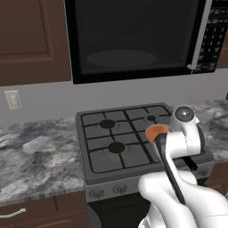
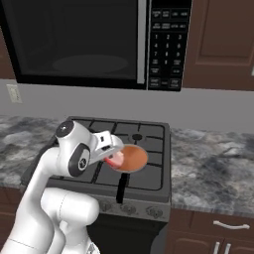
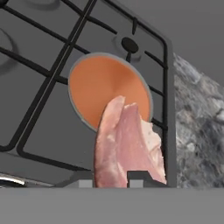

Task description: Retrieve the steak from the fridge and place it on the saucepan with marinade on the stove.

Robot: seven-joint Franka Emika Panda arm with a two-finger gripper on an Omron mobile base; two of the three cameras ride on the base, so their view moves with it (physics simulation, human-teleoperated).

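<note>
The steak hangs clamped between the gripper's two dark fingertips, its free end reaching out over the near rim of the saucepan; in the right base view the pink slab shows just at the pan's edge, held off the surface, not lying in it. The marinade is a flat orange disc with nothing on it yet. The saucepan sits on the stove toward its front right corner, over the grates, its dark handle pointing out past the front edge where the knobs run. Around the stove lies the grey marbled counter, with the microwave above. So the fetching looks done and the carry nearly so: what remains, I judge, is to bring the steak a little farther over the pan's middle, lower it and let go.
</note>
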